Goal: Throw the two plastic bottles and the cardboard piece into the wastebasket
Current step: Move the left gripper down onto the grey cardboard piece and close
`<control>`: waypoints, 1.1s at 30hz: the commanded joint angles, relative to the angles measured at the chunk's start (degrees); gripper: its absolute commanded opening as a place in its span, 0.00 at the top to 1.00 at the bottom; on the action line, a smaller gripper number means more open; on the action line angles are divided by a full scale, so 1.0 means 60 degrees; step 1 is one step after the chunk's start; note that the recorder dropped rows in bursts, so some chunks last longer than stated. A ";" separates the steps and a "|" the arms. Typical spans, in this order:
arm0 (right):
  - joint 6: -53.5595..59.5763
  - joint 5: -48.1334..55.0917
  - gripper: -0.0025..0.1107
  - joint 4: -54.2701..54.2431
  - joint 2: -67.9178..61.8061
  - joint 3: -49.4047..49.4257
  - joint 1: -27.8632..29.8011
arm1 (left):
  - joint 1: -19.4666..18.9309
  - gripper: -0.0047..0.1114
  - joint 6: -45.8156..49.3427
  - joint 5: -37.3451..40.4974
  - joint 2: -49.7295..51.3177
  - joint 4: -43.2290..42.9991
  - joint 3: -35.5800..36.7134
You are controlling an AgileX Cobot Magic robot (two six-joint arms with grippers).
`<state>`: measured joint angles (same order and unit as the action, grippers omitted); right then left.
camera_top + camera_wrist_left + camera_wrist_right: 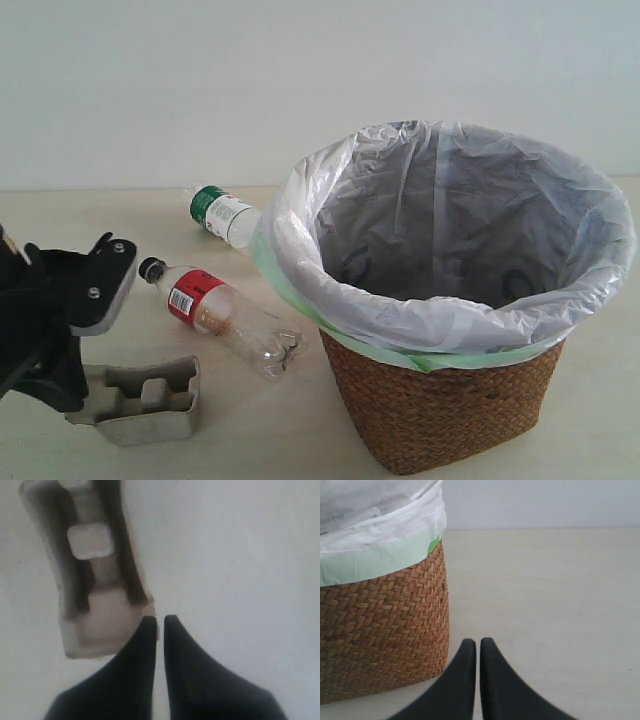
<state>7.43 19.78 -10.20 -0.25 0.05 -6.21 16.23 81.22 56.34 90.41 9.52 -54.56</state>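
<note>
1. Green-capped bottle (222, 213) partly hidden behind the wastebasket (440, 405); red-labelled bottle (215, 312) lies nearby.
2. My left gripper (160, 622): jaws almost together at the pulp tray (95, 580); contact unclear.
3. My right gripper (478, 645): jaws together, empty, beside the wastebasket.

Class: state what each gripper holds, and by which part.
Right gripper holds nothing. Left gripper, shut, is at the cardboard piece, by its corner, contact unclear; it holds nothing.

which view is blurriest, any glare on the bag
Left wrist view is blurriest: the cardboard piece looks soft, the left gripper a dark smear. Exterior view: even soft light, mild sheen on the wastebasket liner, no harsh glare. Right wrist view: weave fairly sharp.
</note>
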 commanded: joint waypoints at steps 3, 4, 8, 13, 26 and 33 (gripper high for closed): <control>0.0039 -0.0038 0.98 0.0064 0.0042 -0.0009 0.0056 | 0.0384 0.93 -0.1155 -0.1288 0.0480 -0.1064 -0.0137; 0.0039 -0.0038 0.98 0.0064 0.0042 -0.0009 0.0056 | 0.0384 0.93 -0.1155 -0.1421 0.0486 -0.1064 -0.0137; 0.0039 -0.0038 0.98 0.0064 0.0042 -0.0009 0.0056 | 0.0384 0.90 -0.1116 -0.1775 0.0486 -0.0987 -0.0137; 0.0039 -0.0038 0.98 0.0064 0.0042 -0.0009 0.0056 | 0.0384 0.71 -0.1098 -0.1864 0.0486 -0.0691 -0.0137; 0.0039 -0.0038 0.98 0.0064 0.0042 -0.0009 0.0056 | 0.0384 0.55 0.0390 -0.1975 0.0688 0.1015 0.0168; 0.0039 -0.0038 0.98 0.0064 0.0042 -0.0009 0.0056 | 0.0409 0.37 0.0390 -0.2871 0.1492 0.1614 0.0213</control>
<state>7.43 19.78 -10.20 -0.25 0.05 -6.21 18.28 83.43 41.05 98.97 17.81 -53.52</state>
